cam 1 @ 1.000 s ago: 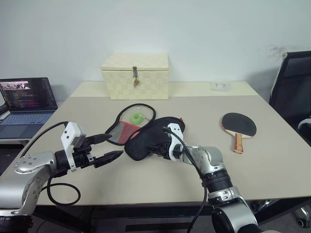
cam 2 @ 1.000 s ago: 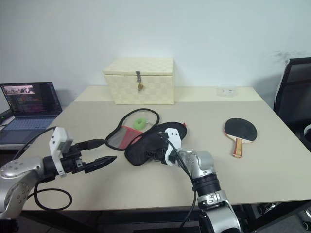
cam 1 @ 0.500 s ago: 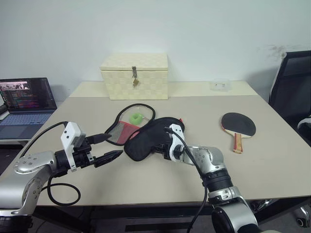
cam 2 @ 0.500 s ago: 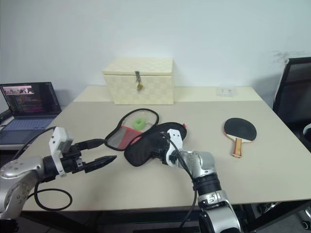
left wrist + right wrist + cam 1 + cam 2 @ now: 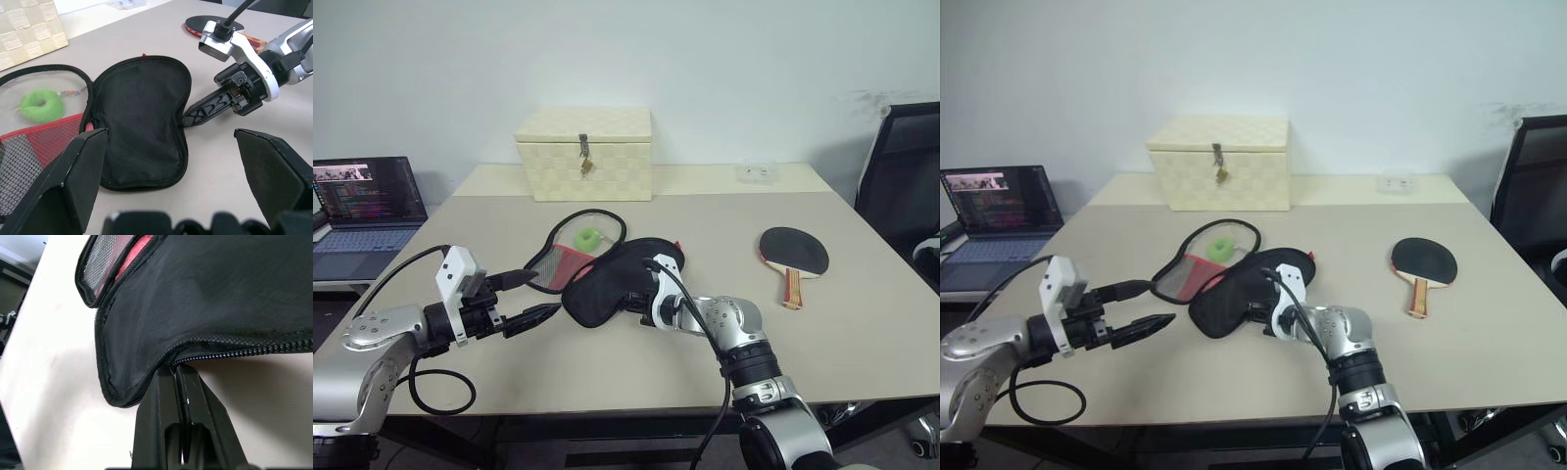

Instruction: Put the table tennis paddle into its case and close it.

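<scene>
White wall behind, and one smooth beige desk (image 5: 636, 362) carrying everything. Off the desk's left edge sits one open laptop (image 5: 367, 206) on a lower surface. Over the front-left corner hangs the left hand (image 5: 527, 299), its two black fingers spread wide with nothing between them. At the back edge stands one cream woven box (image 5: 585, 154) with a metal latch. Around the middle of the desk lies the single case (image 5: 607, 279), a flat paddle-shaped black fabric pouch lying unzipped: one half shows grey mesh lining, a red panel and a green ring tag (image 5: 587, 237), the other half is plain black cloth with a zipper running round its rim. The right hand (image 5: 188, 119) has its two fingers pinched together on that black half's zippered edge, at the side toward the front of the desk. Well apart, near the right edge, lies one table tennis paddle (image 5: 794, 252), round black rubber face, short striped wooden handle pointing to the front. One small clear plastic box (image 5: 760, 173) sits at the back-right corner
</scene>
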Tool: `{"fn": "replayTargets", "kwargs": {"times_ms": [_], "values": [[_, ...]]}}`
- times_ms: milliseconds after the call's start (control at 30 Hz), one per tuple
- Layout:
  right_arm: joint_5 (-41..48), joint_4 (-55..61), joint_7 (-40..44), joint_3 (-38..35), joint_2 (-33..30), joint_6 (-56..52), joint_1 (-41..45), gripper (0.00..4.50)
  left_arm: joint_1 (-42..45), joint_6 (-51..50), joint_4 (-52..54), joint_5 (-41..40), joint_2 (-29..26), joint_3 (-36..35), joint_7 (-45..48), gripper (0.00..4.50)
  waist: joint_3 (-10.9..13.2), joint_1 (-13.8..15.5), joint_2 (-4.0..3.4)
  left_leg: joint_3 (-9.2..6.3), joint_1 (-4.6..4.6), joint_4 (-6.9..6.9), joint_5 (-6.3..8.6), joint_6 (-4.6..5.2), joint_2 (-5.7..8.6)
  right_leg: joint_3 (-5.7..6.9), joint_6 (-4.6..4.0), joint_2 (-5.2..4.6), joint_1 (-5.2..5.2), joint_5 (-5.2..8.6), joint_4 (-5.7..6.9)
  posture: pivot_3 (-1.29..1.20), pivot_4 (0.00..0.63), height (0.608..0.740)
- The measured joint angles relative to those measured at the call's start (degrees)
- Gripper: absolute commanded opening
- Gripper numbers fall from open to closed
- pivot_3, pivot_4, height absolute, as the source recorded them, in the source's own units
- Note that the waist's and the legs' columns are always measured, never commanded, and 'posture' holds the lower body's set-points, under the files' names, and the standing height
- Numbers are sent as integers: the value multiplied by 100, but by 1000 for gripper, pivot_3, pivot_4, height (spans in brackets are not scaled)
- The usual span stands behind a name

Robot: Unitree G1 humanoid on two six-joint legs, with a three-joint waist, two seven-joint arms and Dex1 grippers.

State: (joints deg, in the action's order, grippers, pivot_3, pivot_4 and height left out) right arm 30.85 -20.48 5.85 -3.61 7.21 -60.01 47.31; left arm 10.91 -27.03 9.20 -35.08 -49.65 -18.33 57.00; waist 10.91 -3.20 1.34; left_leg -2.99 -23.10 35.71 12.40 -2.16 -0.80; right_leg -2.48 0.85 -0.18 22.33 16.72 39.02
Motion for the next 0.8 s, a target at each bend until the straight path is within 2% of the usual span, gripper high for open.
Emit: {"fn": "replayTargets", "kwargs": {"times_ms": [333,567,800], "values": [[255,557,103,-157,-173,-570,-48,25,4,15,0,2,5,21,8,4500,0,2,0,0,-2,0,0,0,1,1,0,0,0,0,-2,0,150,740],[263,808,326,-488,-1098,-1125,-106,25,53,15,5,-1,108,120,25,4500,0,19,0,7,-8,0,0,0,1,0,-3,0,2,2,-4,0,150,740],[119,608,916,-393,-2090,-1261,95,25,303,15,29,2,209,329,104,4500,1,8,0,12,-14,-1,0,1,5,3,-4,2,5,4,-4,0,150,740]]}}
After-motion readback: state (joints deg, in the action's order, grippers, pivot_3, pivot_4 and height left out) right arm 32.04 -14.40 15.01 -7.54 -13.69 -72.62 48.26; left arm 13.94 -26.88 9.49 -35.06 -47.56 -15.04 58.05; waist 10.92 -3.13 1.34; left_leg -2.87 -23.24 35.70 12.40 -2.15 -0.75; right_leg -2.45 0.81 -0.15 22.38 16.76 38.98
